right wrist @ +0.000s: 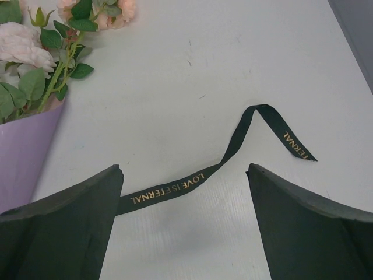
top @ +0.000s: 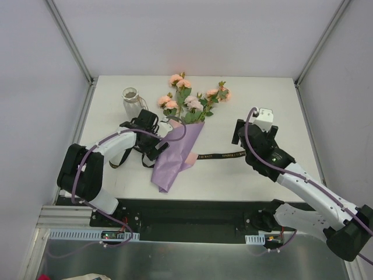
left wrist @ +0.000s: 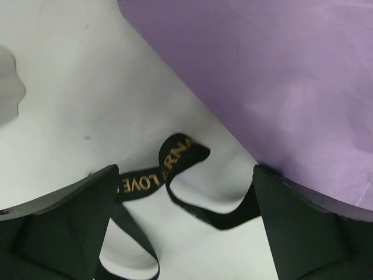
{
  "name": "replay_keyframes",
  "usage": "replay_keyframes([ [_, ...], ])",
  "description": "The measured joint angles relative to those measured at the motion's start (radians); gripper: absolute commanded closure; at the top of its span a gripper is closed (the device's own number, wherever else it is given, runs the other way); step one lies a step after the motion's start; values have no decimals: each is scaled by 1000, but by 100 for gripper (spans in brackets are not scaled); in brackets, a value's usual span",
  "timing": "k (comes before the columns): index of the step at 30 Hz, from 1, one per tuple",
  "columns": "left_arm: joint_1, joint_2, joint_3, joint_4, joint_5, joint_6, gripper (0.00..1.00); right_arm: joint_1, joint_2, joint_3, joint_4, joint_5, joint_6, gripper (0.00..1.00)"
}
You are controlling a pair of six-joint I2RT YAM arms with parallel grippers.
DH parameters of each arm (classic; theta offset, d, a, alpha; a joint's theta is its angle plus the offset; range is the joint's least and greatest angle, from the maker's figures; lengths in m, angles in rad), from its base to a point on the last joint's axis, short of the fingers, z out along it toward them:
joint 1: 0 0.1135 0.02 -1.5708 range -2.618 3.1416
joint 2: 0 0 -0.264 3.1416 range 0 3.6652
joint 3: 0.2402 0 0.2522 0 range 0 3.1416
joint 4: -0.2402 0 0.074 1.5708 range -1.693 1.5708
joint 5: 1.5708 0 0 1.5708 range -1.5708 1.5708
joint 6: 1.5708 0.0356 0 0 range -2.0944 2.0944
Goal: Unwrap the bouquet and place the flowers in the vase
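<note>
Ribbon of black fabric with gold lettering (right wrist: 175,192) lies slack beside the lilac paper-wrapped rose bouquet (top: 178,153) on the white table (top: 262,99), with the clear glass vase (top: 132,100) far left, so the left gripper (left wrist: 186,169) and right gripper (right wrist: 184,168), both wide and empty, should pinch opposite paper edges and peel outward, sparing the blooms.

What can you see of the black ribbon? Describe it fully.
The black ribbon is a narrow, flat, satin-looking strip printed in gold capitals, LOVE IS ETERNAL. It lies loose on the white table, running right from the lilac paper cone; one part humps up before its slanted cut end. Another stretch curls at the cone's left. No fingers grip it.
</note>
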State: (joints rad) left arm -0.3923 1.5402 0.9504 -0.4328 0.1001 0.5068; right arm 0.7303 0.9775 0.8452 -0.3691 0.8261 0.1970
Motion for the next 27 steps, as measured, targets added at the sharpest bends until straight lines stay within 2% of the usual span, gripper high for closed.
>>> replay_keyframes([
  [12,-198,94,33,65,11,-39,1,-111,-95,-78,-10,-71,11,8],
  [18,-194,62,136,24,30,-89,1,-92,-103,-79,-7,-163,-33,3],
  [21,-134,-32,159,-43,44,-114,1,1,-70,-77,4,-219,-110,0],
  [22,-101,-74,168,-69,54,-122,1,45,-50,-74,7,-238,-140,3],
  [27,136,-320,203,-166,113,-157,1,367,144,5,-3,-262,-301,4],
])
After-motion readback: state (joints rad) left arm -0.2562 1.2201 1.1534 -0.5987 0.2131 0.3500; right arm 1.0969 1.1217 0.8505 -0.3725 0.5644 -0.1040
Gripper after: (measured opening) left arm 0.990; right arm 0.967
